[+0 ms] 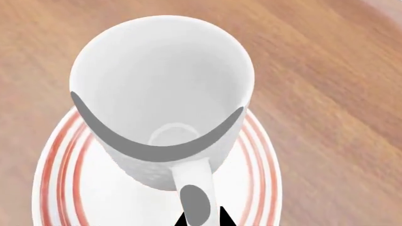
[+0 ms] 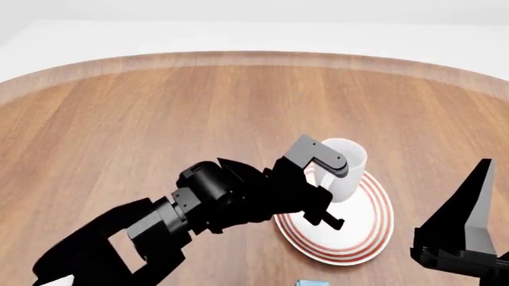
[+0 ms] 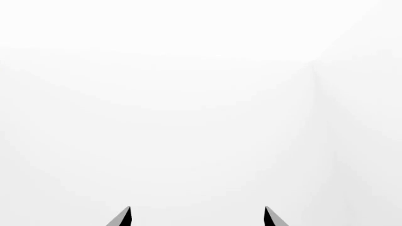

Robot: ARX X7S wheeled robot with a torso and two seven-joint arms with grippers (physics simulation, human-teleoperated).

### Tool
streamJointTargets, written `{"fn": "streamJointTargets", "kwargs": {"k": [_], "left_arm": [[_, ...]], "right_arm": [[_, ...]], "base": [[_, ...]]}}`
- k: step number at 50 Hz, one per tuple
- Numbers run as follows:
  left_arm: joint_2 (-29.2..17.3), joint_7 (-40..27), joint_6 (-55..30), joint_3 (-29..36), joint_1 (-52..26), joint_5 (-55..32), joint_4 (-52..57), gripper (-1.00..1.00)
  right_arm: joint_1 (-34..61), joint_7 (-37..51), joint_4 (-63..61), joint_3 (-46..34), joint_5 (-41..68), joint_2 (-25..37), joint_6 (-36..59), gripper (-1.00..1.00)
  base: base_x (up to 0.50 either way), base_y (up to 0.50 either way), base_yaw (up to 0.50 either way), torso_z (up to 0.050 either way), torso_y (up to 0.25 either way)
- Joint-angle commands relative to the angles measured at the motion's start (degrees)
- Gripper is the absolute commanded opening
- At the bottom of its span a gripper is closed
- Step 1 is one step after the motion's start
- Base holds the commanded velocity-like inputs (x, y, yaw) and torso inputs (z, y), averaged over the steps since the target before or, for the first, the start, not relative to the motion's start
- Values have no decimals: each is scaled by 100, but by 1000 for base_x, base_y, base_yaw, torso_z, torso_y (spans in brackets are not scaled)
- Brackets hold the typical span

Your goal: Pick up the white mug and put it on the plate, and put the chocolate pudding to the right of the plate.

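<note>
The white mug [image 1: 163, 84] hangs slightly tilted over the plate [image 1: 60, 160], a white plate with red rings. My left gripper [image 1: 202, 217] is shut on the mug's loop handle, one dark fingertip on each side of it. From the head, the white mug [image 2: 344, 170] is over the far part of the plate [image 2: 358, 238], with the left gripper [image 2: 318, 179] at its left side. Whether the mug's base touches the plate I cannot tell. A light blue corner of the chocolate pudding [image 2: 313, 282] shows at the lower edge. My right gripper [image 3: 196, 214] is open, holding nothing.
The round wooden table [image 2: 159, 119] spreads left of and behind the plate. My right arm [image 2: 465, 232] hangs at the lower right, close to the plate's right side. The right wrist view shows only blank white.
</note>
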Motion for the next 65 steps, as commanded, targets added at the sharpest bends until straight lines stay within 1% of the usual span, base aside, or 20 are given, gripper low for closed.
{"fn": "streamJointTargets", "kwargs": {"k": [1,5,12,19,58,59,65], "left_arm": [[103,116,492,543,-192,-536,-240,-100],[111,87,741,939,-290,-882,-348,-100],[114,57,1306,1829,-456,-1489,-460,-100],[114,70,1450,2134,-545,-1751,-529,-100],[115,144,1343,2148,-276,-1590,-692,-100],[115,146,1350,2147,-269,-1582,-714,100],[115,153,1345,2142,-215,-1572,-773,100]], "right_arm": [[3,-101,16,82,-92,-74,-25,100],[1,-96,8,71,-91,-69,-14,100],[10,-94,10,67,-56,-54,-27,100],[18,-87,16,70,-31,-41,-34,100],[-7,-76,102,6,-18,-23,-129,100],[-6,-76,108,3,-12,-23,-131,100],[1,-69,115,-12,-25,-22,-127,100]], "base": [[0,0,0,0,0],[0,0,0,0,0],[0,0,0,0,0],[0,0,0,0,0],[0,0,0,0,0],[0,0,0,0,0],[0,0,0,0,0]]}}
